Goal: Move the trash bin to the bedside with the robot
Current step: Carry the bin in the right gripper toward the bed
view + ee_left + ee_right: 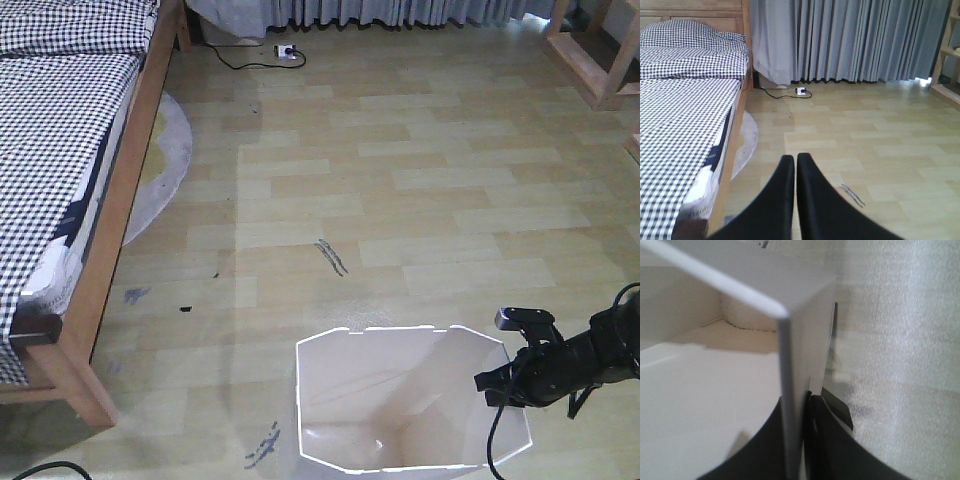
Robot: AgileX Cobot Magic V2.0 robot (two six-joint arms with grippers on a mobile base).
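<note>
The white trash bin (350, 400) with an angular rim is held up off the floor at the bottom centre of the front view. My right gripper (502, 382) is shut on the bin's right wall; in the right wrist view the thin white wall (792, 390) runs between the two black fingers (827, 440). The bed (60, 150) with checked bedding and a reddish-brown wooden frame lies at the left, about a bin's width away from the bin. My left gripper (795, 159) is shut on nothing, pointing over the floor beside the bed (685, 115).
A grey round rug (165, 160) pokes out from under the bed. A white power strip (287, 51) with a black cable lies by the grey curtains (850, 40). Wooden furniture legs (600, 60) stand at the far right.
</note>
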